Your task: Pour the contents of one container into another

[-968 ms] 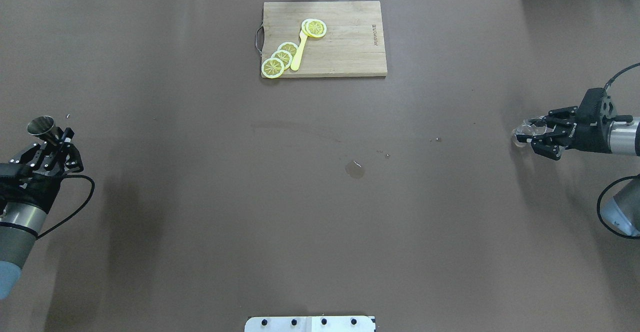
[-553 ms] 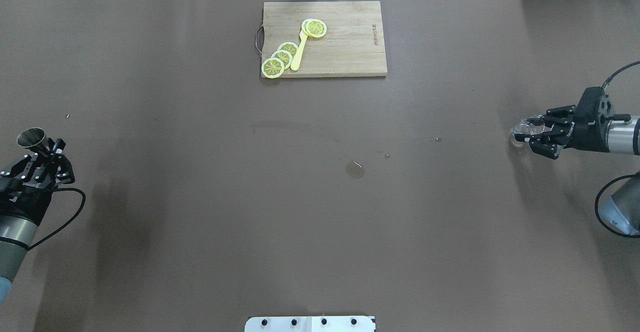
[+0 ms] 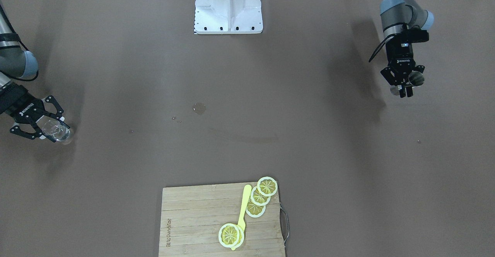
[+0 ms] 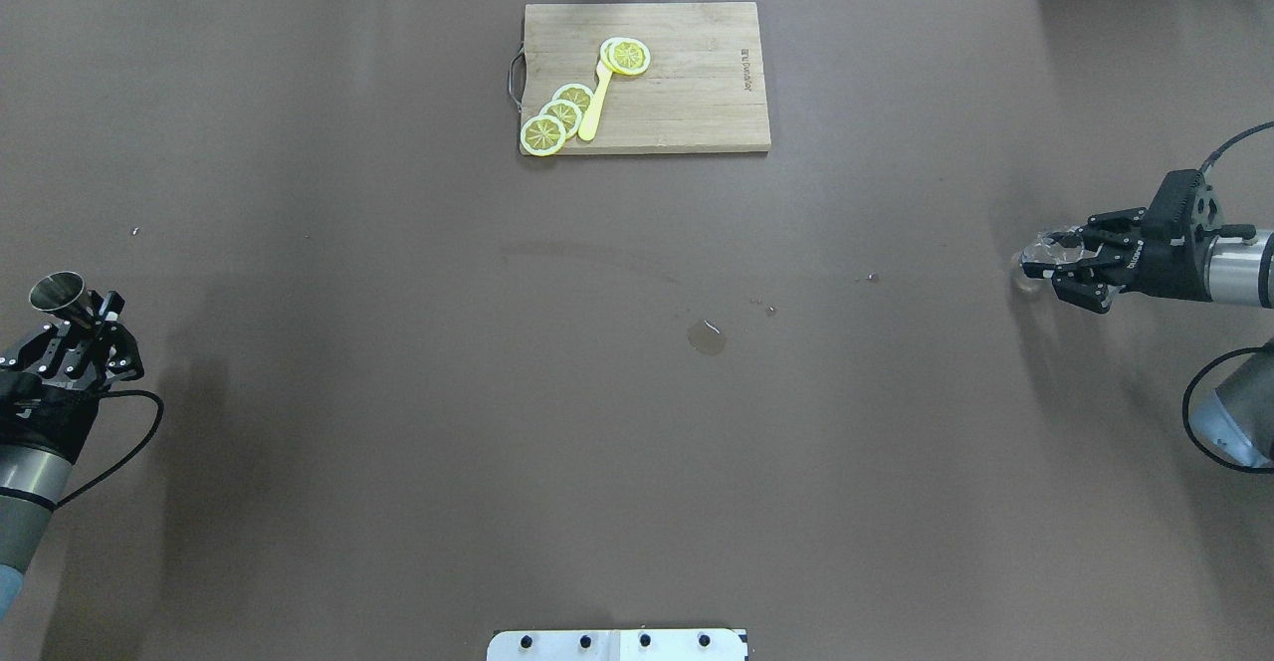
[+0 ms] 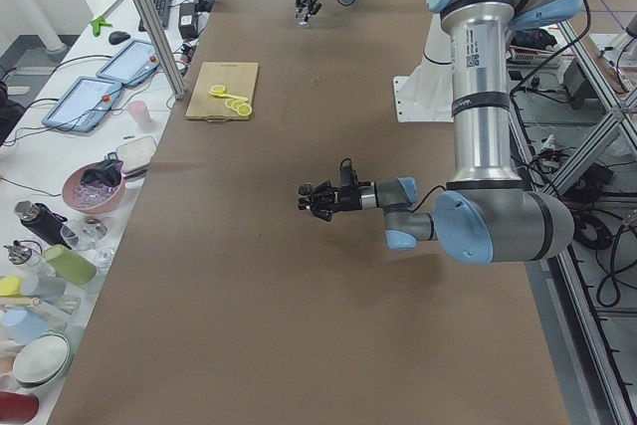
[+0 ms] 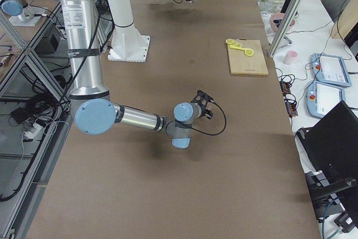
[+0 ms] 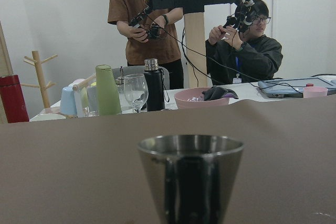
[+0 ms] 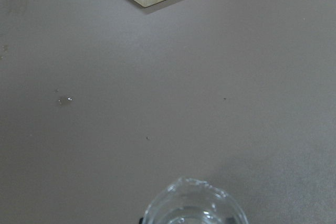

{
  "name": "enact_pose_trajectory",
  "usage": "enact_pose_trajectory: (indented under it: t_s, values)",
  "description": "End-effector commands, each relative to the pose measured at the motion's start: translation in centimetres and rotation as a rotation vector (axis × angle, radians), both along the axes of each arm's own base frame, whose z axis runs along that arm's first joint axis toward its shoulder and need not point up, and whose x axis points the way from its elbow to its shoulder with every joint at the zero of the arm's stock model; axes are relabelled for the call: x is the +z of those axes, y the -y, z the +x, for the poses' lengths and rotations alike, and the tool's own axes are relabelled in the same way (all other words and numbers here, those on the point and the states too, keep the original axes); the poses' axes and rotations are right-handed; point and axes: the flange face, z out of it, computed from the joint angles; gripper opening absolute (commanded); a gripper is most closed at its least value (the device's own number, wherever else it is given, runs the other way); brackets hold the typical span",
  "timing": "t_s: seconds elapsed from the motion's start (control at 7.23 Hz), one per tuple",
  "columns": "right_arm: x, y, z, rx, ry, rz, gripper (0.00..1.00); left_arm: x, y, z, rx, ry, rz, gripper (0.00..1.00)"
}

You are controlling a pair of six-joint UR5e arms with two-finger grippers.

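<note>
A small steel cup (image 4: 55, 289) is held at the table's far left by my left gripper (image 4: 84, 315), which is shut on it; the cup stands upright and shows at the lower middle of the left wrist view (image 7: 190, 177). The front-facing view shows the same steel cup (image 3: 417, 78) in the left gripper (image 3: 406, 89). At the far right, my right gripper (image 4: 1057, 257) is shut on a clear glass (image 4: 1040, 253). The glass (image 3: 57, 131) sits low over the table between the right gripper's (image 3: 45, 127) fingers. Its rim (image 8: 191, 206) shows at the bottom of the right wrist view.
A wooden cutting board (image 4: 687, 94) with lemon slices (image 4: 557, 118) and a yellow utensil (image 4: 597, 104) lies at the far middle. A small puddle (image 4: 707, 338) and a few droplets (image 4: 764, 306) mark the table's centre. The robot's white base plate (image 4: 617, 645) is at the near edge.
My left gripper has carried the steel cup further left and toward the robot. The right gripper with the glass has barely shifted.
</note>
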Motion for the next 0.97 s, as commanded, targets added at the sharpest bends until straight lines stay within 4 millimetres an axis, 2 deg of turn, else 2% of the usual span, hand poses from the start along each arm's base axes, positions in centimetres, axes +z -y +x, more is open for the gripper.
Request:
enact_pose_trajectory:
  t_s: [0.0, 0.14, 0.41, 0.83]
  values:
    - [-0.6, 0.2, -0.3, 0.022, 0.017, -0.012, 0.52, -0.9, 0.0, 0.8, -0.003, -0.001, -0.018, 0.0]
    - [-0.7, -0.1, -0.7, 0.026, 0.032, -0.006, 0.59, -1.3, 0.0, 1.2, -0.003, 0.007, -0.028, 0.0]
    - [-0.5, -0.6, -1.3, 0.037, 0.057, -0.016, 0.64, -1.3, 0.1, 1.4, 0.01, 0.012, -0.041, 0.0]
    - [-1.1, -0.7, -1.2, 0.037, 0.077, -0.025, 0.63, -1.2, 0.1, 1.7, 0.005, 0.012, -0.051, 0.0]
